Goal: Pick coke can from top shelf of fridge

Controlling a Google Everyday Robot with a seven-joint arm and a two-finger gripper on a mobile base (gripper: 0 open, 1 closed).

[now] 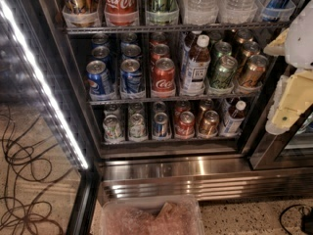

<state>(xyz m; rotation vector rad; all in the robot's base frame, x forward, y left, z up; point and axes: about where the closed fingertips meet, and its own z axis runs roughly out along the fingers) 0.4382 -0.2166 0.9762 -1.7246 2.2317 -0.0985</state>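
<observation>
The fridge (195, 173) stands with its door swung out to the left. A red coke can (120, 1) sits upright on the top shelf (171, 28), in a clear holder between a gold can (80, 1) and a green can (161, 1); its top is cut off by the frame edge. My gripper (287, 92), white with pale yellow fingers, hangs at the right edge of the view beside the fridge's right frame. It is level with the middle shelf, well right of and below the coke can, and holds nothing that I can see.
Water bottles (215, 1) fill the top shelf's right side. Lower racks hold blue Pepsi cans (100, 77), more red cans (164, 77), a capped bottle (195, 62) and green and gold cans. The lit door edge (44, 87) runs down the left. Cables (19, 180) lie on the floor. A clear bin (151, 217) sits below.
</observation>
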